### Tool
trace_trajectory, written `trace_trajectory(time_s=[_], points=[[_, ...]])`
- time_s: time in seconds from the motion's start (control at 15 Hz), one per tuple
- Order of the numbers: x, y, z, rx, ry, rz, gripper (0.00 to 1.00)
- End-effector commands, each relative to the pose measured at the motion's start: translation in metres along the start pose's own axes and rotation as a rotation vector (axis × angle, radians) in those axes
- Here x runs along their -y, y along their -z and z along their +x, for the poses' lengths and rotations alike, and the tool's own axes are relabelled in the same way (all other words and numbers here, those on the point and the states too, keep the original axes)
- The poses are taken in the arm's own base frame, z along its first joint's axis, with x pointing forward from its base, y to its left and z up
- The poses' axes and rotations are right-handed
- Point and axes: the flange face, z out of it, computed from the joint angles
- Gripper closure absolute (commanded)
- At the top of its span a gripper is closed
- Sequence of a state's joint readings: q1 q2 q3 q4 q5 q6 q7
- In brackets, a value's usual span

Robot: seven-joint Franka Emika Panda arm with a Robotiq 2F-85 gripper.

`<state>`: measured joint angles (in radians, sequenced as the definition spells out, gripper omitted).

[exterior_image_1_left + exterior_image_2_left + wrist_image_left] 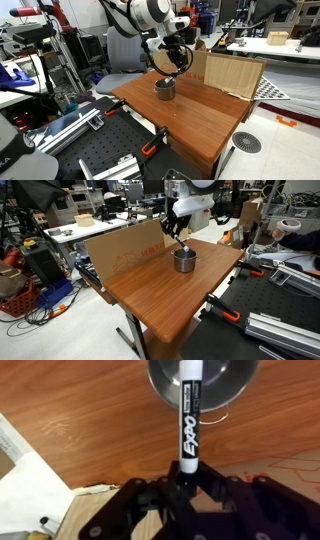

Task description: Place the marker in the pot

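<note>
The Expo marker (190, 415) is pinched at its near end between the closed fingers of the gripper (187, 478), which enters the wrist view at 6 o'clock. Its far end reaches over the open mouth of the shiny metal pot (232, 385) at 12 o'clock. In both exterior views the gripper hangs just above the pot on the wooden table (205, 115). The pick-up looks done. Lowering and release are left, and I cannot tell whether the tip is already below the rim.
</note>
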<state>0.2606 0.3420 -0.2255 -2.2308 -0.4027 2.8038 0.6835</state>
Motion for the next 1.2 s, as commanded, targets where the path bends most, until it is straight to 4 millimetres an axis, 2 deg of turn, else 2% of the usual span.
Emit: trace_trajectory(time_s=[0.0,0.33,0.67,0.93,1.0,1.07,1.13], points=[[0.002,-0.002,-0.005,-0.066,0.001,0.001,0.94],[0.006,-0.009,-0.012,-0.129,0.013,-0.022,0.94],[0.023,-0.025,-0.038,-0.097,0.055,-0.044,0.94],[0.034,-0.025,-0.048,-0.094,0.079,-0.045,0.94],[0.035,-0.025,-0.049,-0.091,0.074,-0.043,0.51],[0.034,-0.025,-0.049,-0.087,0.067,-0.04,0.5],[0.033,-0.025,-0.049,-0.082,0.061,-0.042,0.45]])
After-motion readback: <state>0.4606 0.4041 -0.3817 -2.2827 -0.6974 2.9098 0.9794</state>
